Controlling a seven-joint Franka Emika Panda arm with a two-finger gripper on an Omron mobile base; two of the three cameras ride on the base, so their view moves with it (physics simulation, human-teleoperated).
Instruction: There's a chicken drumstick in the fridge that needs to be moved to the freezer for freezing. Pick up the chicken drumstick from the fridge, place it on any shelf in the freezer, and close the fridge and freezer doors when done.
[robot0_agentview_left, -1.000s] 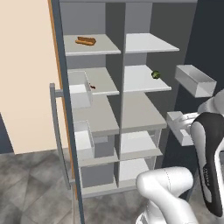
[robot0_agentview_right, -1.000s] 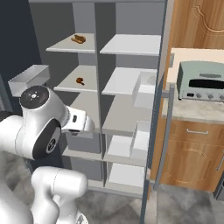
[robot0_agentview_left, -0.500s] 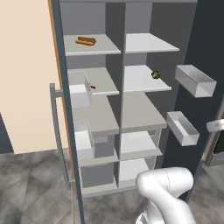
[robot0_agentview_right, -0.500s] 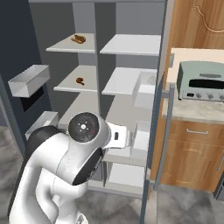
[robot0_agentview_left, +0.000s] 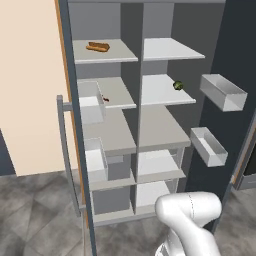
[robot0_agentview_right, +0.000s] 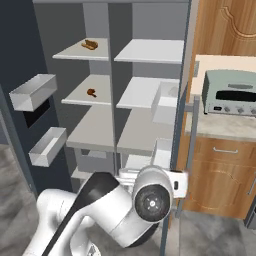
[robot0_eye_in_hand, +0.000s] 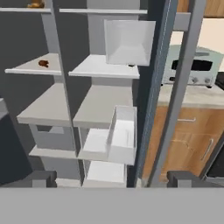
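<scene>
Both doors hang wide open, and the gripper (robot0_eye_in_hand: 112, 179) sits low with its fingertips spread apart, holding nothing. The chicken drumstick (robot0_eye_in_hand: 43, 64) is up and left of it on a shelf (robot0_eye_in_hand: 33, 68), well apart from the gripper.

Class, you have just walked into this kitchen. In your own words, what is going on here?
A white robot arm faces a tall appliance whose doors stand open. Its gripper is open and empty, low in front of the shelves. The chicken drumstick lies on the second shelf down in the left column, not yet picked up. A hot dog sits on the shelf above, and a green ball in the right column.
</scene>
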